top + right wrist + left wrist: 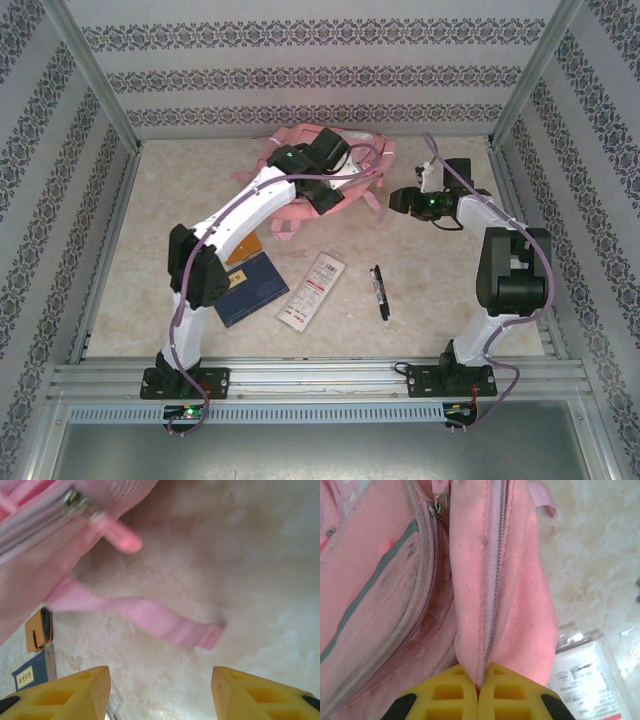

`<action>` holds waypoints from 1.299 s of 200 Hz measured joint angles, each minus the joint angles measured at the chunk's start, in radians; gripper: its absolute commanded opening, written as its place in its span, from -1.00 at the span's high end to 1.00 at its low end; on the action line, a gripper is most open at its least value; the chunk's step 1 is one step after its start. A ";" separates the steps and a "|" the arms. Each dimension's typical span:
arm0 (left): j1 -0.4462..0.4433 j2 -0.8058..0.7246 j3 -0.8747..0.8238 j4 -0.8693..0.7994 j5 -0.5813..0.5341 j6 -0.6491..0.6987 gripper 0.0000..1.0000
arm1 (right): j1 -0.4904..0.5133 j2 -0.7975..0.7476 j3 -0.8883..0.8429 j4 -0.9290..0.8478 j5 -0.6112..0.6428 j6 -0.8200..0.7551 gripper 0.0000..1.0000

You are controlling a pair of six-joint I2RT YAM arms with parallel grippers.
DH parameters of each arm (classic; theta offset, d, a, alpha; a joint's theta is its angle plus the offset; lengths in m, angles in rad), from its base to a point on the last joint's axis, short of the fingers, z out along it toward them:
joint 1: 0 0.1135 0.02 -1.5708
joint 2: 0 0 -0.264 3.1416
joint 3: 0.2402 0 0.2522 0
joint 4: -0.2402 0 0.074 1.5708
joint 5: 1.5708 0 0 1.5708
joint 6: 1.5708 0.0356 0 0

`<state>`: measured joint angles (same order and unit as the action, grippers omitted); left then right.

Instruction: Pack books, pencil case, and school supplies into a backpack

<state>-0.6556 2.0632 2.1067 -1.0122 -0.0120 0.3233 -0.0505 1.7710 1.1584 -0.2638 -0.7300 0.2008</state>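
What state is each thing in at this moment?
left gripper: shut on a fold of the backpack.
right gripper: open, empty, above the table.
backpack: lying on the table, fabric pinched.
booklet: closed, flat on the table, unpacked.
white pack: flat on the table, unpacked.
pen: lying on the table, unpacked.

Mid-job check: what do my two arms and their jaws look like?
The left arm and right arm match: white shells, black joint housings, black base plates on a silver rail. A lilac cable trails along each, and a green light glows by the wrist. Jaws are yellow moulded plastic with recessed pockets, black further back.
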 measured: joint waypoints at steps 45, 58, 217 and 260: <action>0.003 -0.102 -0.174 0.078 0.055 0.078 1.00 | 0.011 0.060 0.051 0.068 -0.103 0.014 -0.10; 0.007 -0.115 -0.196 0.093 0.066 0.090 1.00 | 0.024 0.072 0.051 0.098 -0.133 0.017 -0.10; 0.030 -0.195 -0.255 0.146 0.178 0.156 1.00 | 0.052 0.152 0.087 0.211 -0.235 -0.039 -0.13; 0.036 -0.202 -0.259 0.146 0.188 0.167 1.00 | 0.052 0.152 0.088 0.247 -0.311 -0.034 0.86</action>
<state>-0.6197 1.8614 1.8477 -0.8665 0.1764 0.4904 0.0017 1.9232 1.2465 -0.0170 -1.0412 0.1669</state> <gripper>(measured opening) 0.043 0.169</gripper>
